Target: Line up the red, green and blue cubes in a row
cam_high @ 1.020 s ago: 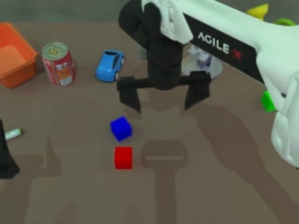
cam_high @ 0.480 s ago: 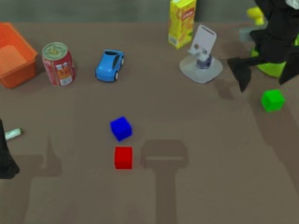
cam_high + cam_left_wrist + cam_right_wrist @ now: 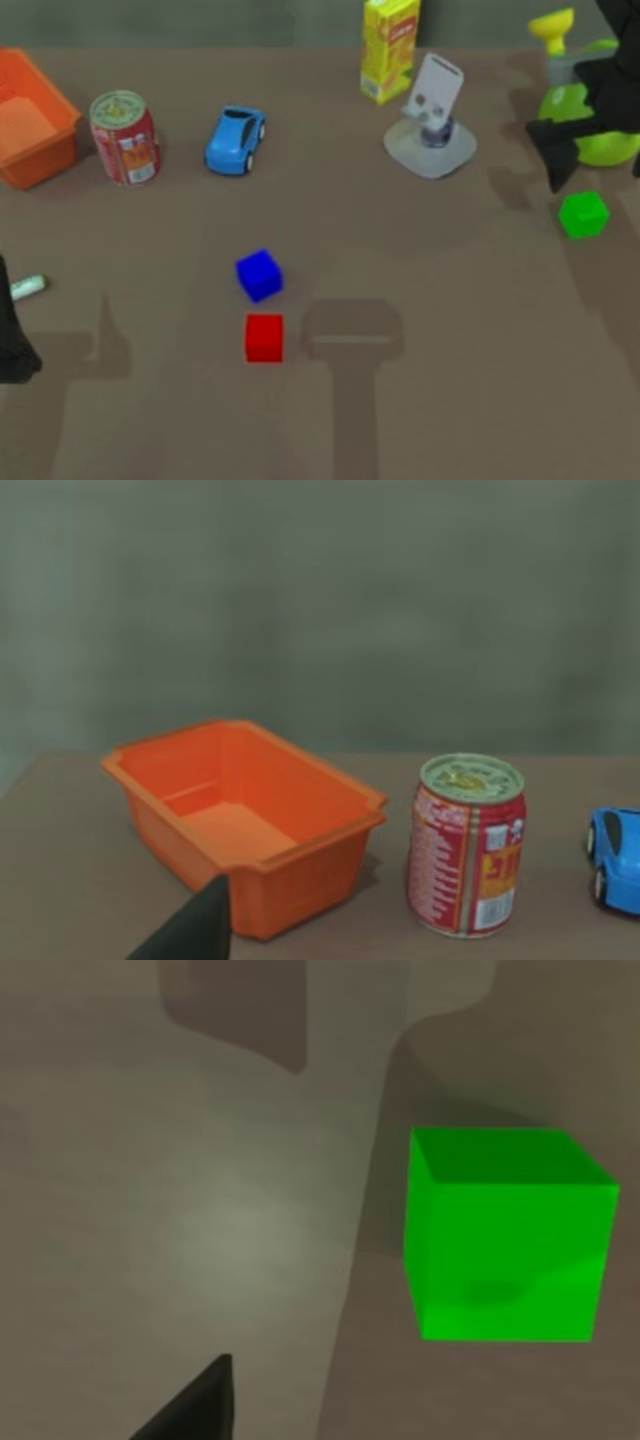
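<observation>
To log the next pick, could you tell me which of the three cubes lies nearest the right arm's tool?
The green cube, alone at the table's right side just below the right tool. The blue cube and red cube sit together mid-table.

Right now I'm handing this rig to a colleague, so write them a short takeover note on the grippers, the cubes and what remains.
Right gripper: at the table's far right, just behind the green cube, holding nothing; the cube sits on the table, apart from it.
Left gripper: parked at the left edge, idle.
Blue cube and red cube: close together left of centre, blue behind red, blue turned slightly.
Done: red and blue already sit near each other.
Left: grasp the green cube, carry it over and set it in line with the other two.
</observation>
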